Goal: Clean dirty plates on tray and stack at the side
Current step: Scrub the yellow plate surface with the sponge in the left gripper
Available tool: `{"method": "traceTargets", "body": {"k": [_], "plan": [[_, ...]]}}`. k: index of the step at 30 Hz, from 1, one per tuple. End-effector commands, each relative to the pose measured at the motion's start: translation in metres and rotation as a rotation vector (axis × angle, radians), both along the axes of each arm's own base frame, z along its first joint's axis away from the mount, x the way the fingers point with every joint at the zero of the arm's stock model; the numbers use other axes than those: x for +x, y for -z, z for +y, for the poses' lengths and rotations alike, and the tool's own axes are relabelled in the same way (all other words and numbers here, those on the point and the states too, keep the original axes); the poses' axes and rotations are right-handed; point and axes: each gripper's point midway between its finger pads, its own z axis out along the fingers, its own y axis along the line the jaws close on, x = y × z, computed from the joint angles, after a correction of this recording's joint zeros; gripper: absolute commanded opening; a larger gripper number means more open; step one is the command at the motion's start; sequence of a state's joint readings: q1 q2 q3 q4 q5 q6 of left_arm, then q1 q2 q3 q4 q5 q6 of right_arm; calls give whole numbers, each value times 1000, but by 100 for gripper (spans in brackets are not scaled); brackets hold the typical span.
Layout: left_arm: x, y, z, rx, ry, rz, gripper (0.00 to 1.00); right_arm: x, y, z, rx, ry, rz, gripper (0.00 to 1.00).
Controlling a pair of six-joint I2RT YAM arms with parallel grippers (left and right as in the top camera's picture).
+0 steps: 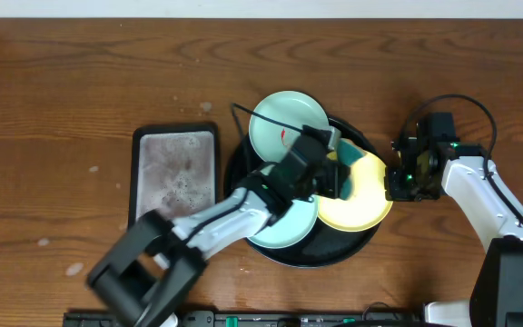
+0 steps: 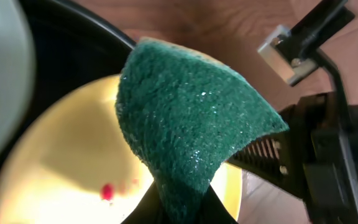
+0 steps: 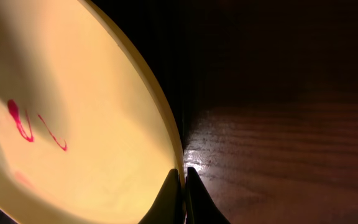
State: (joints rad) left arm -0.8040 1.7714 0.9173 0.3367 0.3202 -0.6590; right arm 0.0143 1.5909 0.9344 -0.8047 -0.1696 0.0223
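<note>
The black round tray [image 1: 334, 247] holds three plates: a mint one [image 1: 284, 125] at the back, a second mint one [image 1: 280, 229] at the front, and a yellow one [image 1: 360, 207] on the right. My left gripper [image 1: 334, 177] is shut on a green scouring sponge [image 2: 191, 112], which hangs just over the yellow plate [image 2: 61, 162] near a red smear [image 2: 107, 191]. At the yellow plate's [image 3: 73, 124] right rim, my right gripper [image 3: 183, 186] is shut on the edge, tilting it. Red smears [image 3: 20, 121] mark its face.
A small grey rectangular tray [image 1: 175, 173] lies left of the black tray. Brown wooden tabletop [image 1: 62, 91] spreads all around. The right arm's body [image 2: 316, 143] stands close to the sponge's right side.
</note>
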Motion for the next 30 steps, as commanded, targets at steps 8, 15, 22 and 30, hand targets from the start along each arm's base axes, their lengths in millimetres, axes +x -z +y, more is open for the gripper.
{"method": "traceTargets", "body": {"k": [8, 15, 22, 30], "plan": [[2, 45, -24, 28, -9, 112, 7, 1, -2, 6, 16, -6, 1, 1], [-3, 82, 12, 269, -16, 103, 7, 1, -2, 6, 16, -6, 1, 1], [1, 59, 9, 239, -17, 69, 7, 1, -2, 6, 16, -6, 2, 1], [8, 24, -2, 175, -20, 17, 7, 1, -2, 6, 16, -6, 2, 1]]}}
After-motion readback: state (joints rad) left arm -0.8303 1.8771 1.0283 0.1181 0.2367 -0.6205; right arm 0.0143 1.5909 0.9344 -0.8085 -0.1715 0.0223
